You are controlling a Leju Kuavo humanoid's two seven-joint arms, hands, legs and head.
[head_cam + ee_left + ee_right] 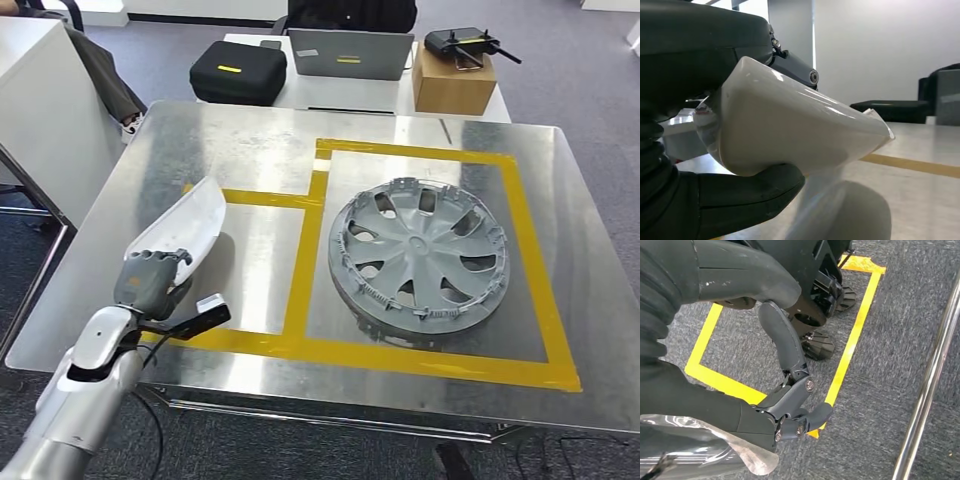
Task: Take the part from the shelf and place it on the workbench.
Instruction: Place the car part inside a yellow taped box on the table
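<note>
At the near left corner of the workbench, the dark fingers [745, 197] and thick thumb of the left hand [151, 280] are clamped on the lower end of the glossy white curved plastic shell part [189, 225]. The part rises at a tilt from the hand, above the brushed-metal workbench top [249, 140]; its reflection on the metal in the left wrist view suggests it is close to the surface, but contact cannot be confirmed.

Handling judgement: the shell appears thin, light and stiff, with a smooth finish likely to slip. Grip across the thicker rounded end, not the tapered tip.

Beyond it, yellow tape lines [302, 260] mark out bays; a grey plastic wheel cover [419, 255] lies flat in the right bay.

The right hand [791, 400] hangs over grey carpet, fingers curled, grasping nothing.
</note>
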